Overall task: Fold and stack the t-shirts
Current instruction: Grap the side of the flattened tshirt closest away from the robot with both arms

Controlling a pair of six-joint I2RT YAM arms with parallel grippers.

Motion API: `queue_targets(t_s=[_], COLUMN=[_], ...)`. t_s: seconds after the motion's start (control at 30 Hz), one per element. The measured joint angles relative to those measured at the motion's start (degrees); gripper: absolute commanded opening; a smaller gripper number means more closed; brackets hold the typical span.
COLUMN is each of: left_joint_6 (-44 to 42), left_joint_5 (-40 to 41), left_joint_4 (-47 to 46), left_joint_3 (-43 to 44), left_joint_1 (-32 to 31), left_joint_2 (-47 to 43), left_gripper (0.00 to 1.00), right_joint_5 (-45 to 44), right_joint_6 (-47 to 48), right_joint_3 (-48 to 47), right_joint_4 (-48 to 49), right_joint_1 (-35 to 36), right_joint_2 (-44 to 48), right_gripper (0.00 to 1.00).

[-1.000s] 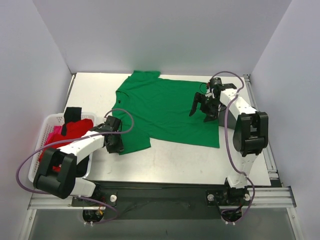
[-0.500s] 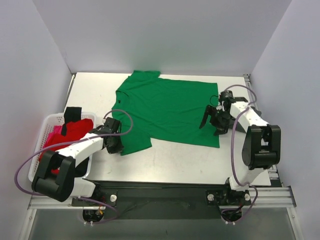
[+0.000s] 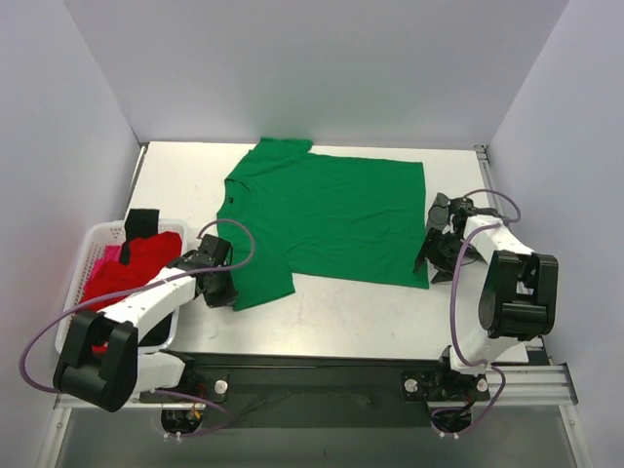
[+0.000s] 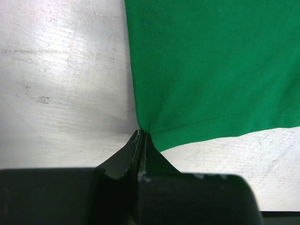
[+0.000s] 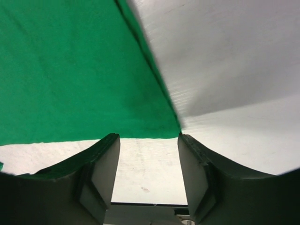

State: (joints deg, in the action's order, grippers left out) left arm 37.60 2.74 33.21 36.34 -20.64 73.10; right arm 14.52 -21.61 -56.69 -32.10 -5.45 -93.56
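A green t-shirt (image 3: 327, 219) lies spread flat on the table, collar to the left. My left gripper (image 3: 220, 291) is shut on the corner of the shirt's near sleeve; in the left wrist view the closed jaws (image 4: 140, 137) pinch the green hem (image 4: 211, 126) against the table. My right gripper (image 3: 429, 265) is open and empty beside the shirt's near right corner. In the right wrist view the open gripper (image 5: 149, 140) stands just short of the shirt's corner (image 5: 79, 70), over bare table.
A white basket (image 3: 90, 246) at the near left holds a red shirt (image 3: 141, 258), some pink cloth and a black piece (image 3: 142, 221). White walls close in the table on three sides. The arms' bases stand at the near edge.
My right arm has swung from over the shirt's right part out to its near right corner. My left gripper has drawn the sleeve corner slightly nearer.
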Motion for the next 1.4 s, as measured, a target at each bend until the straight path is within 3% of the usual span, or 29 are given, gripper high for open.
queue_targets(t_s=[0.83,1.07,1.4], left_joint_6=[0.98,0.94,2.82], left_joint_5=[-0.02,-0.44,-0.87], left_joint_4=[2.43,3.13,8.39], left_joint_3=[-0.63,-0.63,-0.44], left_joint_1=[0.00,0.00,0.00], left_joint_2=[-3.85,-5.20,-9.81], left_gripper=[0.00,0.00,0.00], right_joint_5=[-4.72,-3.58,-0.57], right_joint_6=[0.42,1.05,0.46], right_joint_3=[4.76,3.06,2.58], right_joint_4=[2.49,1.03,-2.25], right_joint_1=[-0.90,-1.25,0.04], right_joint_2=[-1.22,-3.17,-3.78], right_gripper=[0.26,0.00,0.00])
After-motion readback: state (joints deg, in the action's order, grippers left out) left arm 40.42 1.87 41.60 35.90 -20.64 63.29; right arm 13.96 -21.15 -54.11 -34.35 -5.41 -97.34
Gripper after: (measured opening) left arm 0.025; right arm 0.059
